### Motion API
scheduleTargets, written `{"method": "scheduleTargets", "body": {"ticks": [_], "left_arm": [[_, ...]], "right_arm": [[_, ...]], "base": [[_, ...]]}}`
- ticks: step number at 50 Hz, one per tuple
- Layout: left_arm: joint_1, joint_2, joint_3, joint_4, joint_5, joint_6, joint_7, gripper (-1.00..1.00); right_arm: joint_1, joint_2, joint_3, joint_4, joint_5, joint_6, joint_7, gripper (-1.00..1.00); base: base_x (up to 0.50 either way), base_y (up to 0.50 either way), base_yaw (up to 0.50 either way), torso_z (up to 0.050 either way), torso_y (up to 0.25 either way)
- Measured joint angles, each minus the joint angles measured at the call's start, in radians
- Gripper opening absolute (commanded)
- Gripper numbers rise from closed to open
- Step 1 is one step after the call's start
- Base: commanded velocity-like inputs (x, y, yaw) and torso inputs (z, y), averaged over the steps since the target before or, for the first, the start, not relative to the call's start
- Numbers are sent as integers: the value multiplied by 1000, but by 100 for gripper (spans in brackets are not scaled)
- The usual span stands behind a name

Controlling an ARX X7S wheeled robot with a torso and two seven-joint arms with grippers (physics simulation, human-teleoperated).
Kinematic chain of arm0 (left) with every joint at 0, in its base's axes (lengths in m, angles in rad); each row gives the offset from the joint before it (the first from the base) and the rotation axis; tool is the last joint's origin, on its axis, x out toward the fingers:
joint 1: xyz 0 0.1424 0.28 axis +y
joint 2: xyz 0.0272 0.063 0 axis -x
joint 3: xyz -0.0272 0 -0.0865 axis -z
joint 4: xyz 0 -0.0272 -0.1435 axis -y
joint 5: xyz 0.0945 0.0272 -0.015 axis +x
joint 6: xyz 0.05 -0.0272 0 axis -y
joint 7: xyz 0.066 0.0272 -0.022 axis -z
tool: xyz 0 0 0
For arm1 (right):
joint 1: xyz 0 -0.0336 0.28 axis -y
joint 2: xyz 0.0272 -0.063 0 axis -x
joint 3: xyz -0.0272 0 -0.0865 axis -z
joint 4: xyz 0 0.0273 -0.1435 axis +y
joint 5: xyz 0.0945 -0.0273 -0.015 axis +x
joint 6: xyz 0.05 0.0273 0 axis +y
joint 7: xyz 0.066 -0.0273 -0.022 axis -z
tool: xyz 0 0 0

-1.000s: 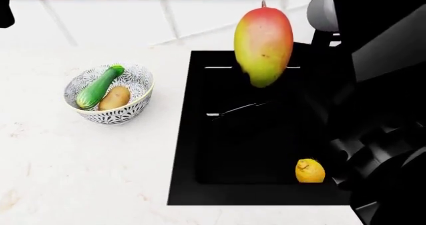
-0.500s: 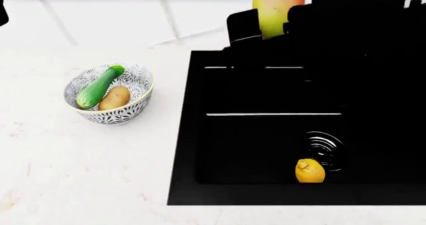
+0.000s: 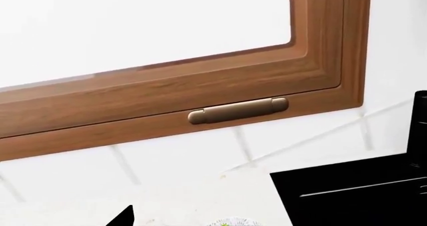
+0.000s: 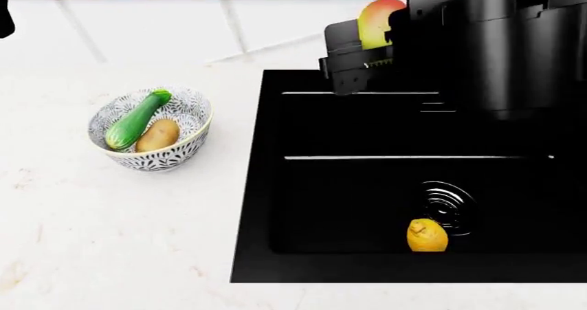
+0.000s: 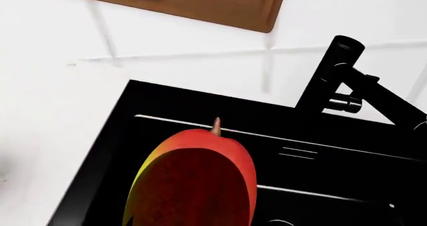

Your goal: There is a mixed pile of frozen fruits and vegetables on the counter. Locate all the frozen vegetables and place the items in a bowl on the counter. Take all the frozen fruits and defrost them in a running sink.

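Red-and-yellow mango [image 4: 378, 23] hung above the black sink's [image 4: 266, 186] back edge, gripped by the right gripper [image 4: 359, 61]. Inside lay the lemon [image 4: 427, 235]; cucumber [image 4: 134, 121] and potato [image 4: 159, 135] sat in the bowl [image 4: 190, 107]. I could not tell the left gripper's state.

Kitchen, marble-look counter [image 4: 119, 241], black sink [image 4: 367, 207], faucet [image 5: 333, 75], tiled wall [image 3: 200, 161]

**Colours on and around the worktop**

The worktop [image 4: 110, 241] is white marble with faint veins. The bowl [image 4: 191, 111] has a dense grey-and-white floral pattern and a pale yellowish rim; in it lie a dark-green cucumber [image 4: 136, 121] and a tan-brown potato [image 4: 158, 135]. The sink [image 4: 367, 186] and faucet [image 5: 333, 70] are matte black. The lemon [image 4: 427, 236] is yellow. The mango [image 5: 200, 181] shades from deep red to yellow-green. The window frame [image 3: 200, 93] is brown wood grain, with white tiles [image 3: 180, 156] below
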Motion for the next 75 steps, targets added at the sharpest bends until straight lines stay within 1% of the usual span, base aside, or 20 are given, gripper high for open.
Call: {"method": "scheduleTargets", "body": {"ticks": [24,46,64,75], "left_arm": [[19,-15,-7,6,10,-3,13,100],[38,-23,-9,16,15,2,18,100],[77,-21,-11,23,48,11,44,100],[95,-26,-11,28,61,13,54,100]], "right_arm": [[-144,-74,-52,157,-29,17,-135,-100],[-245,-113,-103,251,-65,9,-172,-100],[-293,-205,-158,446,-108,56,-256,-100],[-329,-233,-175,514,-125,59,-294,-100]], "base": [[0,0,0,0,0],[0,0,0,0,0],[0,0,0,0,0],[0,0,0,1,1]]}}
